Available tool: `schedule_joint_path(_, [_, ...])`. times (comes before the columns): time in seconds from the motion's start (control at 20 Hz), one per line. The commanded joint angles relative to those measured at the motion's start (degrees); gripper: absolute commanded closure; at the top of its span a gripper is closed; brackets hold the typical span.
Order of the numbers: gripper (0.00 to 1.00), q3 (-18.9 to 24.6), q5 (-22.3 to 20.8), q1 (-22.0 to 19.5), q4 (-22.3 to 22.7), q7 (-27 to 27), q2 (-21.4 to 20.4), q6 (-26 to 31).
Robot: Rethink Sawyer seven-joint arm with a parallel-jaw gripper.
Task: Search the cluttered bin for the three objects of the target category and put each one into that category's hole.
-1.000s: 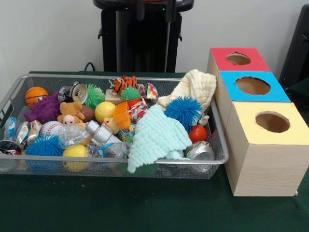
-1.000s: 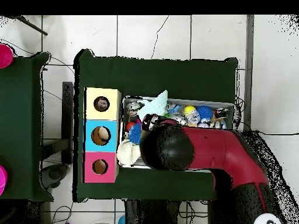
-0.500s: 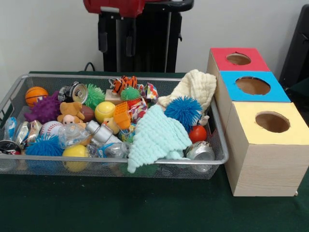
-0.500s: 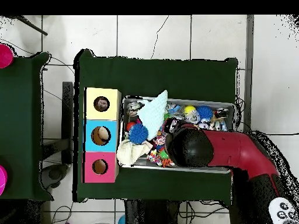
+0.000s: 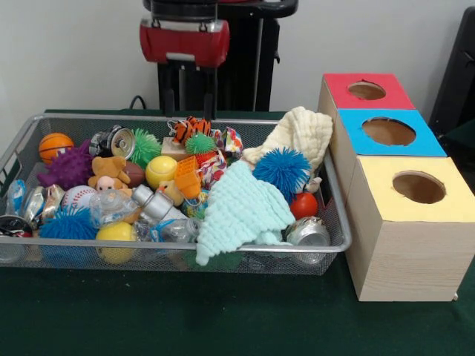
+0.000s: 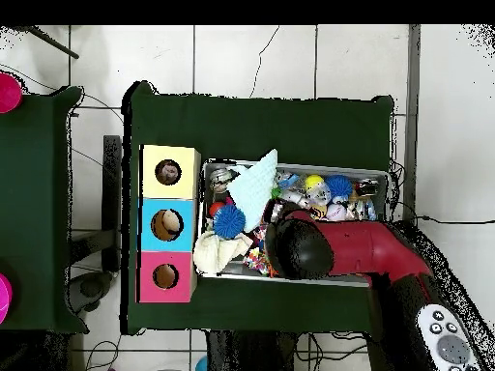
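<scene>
My gripper [image 5: 190, 104] hangs open and empty above the back edge of the wire bin [image 5: 326, 248], just over a tiger toy [image 5: 189, 127]. Its red wrist block [image 5: 184, 41] sits above two dark fingers [image 5: 169, 89] spread apart. The bin holds a mint cloth [image 5: 239, 208], a cream cloth [image 5: 300, 133], a blue spiky ball [image 5: 283, 170], a purple spiky ball [image 5: 68, 167], a small basketball [image 5: 55, 145], a baseball [image 5: 77, 197], a teddy bear [image 5: 110, 172] and cans [image 5: 309, 232]. From overhead, the red arm [image 6: 305, 251] covers the bin's middle and hides only part of the gripper.
Three wooden boxes stand beside the bin, each with a round hole: red top [image 5: 366, 90], blue top [image 5: 389, 132], yellow top [image 5: 417, 187]. Overhead they form a column: yellow [image 6: 169, 172], blue [image 6: 167, 224], red [image 6: 165, 276]. Green cloth [image 5: 223, 319] covers the table.
The gripper has moved leftward along the back of the bin in the front view and come down lower. Nothing in the bin has moved.
</scene>
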Motion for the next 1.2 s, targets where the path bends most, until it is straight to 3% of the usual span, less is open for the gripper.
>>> schedule_joint_path(0.05, [0.00,-0.8,-9.0,0.2,6.9,-1.7,10.4,-9.2])
schedule_joint_path(0.55, [0.00,-1.0,-13.4,-2.2,8.7,-2.2,13.9,-11.6])
schedule_joint_path(0.95, [0.00,2.1,-13.4,-5.9,15.1,-4.2,9.4,-8.0])
schedule_joint_path(1.2, [0.00,-1.4,-16.2,-3.2,16.9,-0.4,10.3,-12.4])
